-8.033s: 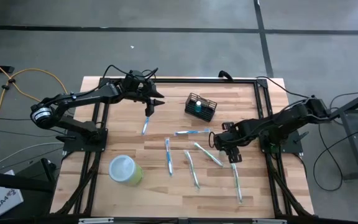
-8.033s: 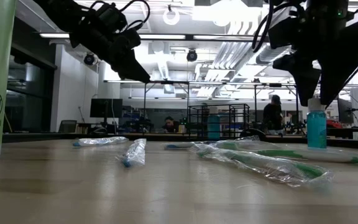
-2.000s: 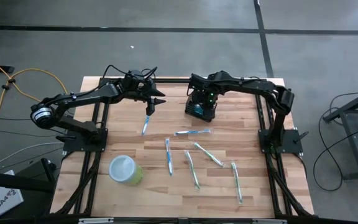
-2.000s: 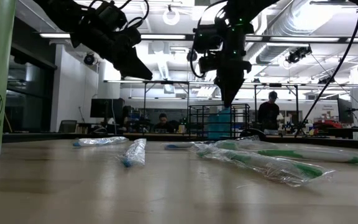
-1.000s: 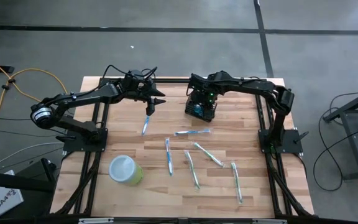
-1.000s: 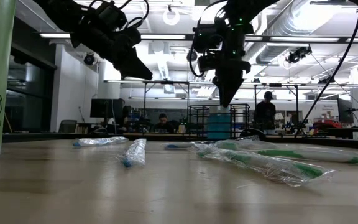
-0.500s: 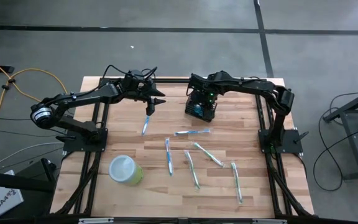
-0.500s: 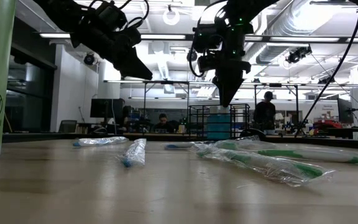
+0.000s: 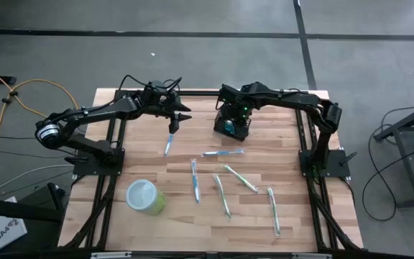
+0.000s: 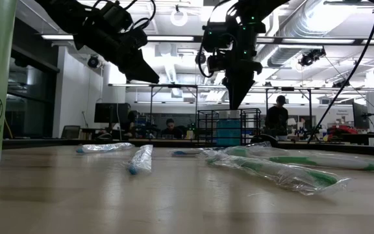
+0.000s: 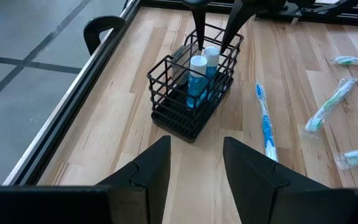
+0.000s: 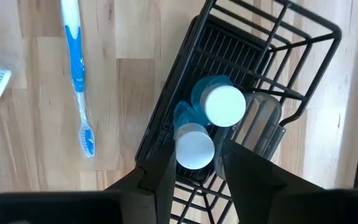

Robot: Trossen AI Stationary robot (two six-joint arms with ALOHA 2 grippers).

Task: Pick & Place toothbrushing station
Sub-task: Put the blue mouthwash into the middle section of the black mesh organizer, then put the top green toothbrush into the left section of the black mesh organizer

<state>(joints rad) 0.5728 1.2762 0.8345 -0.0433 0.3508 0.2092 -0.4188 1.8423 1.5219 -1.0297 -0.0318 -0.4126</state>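
right gripper [image 10: 237,104] has lifted slightly above the black wire basket [image 9: 232,123] at the worktop's [image 9: 142,165] back, fingers apart, empty; bottle dropped in. left gripper [image 9: 182,115] idle, fingers apart.

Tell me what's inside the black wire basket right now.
The wire basket holds two blue bottles with white caps, standing upright side by side, seen in both wrist views. The right gripper hangs just above them. Anything lower in the basket is hidden by the bottles.
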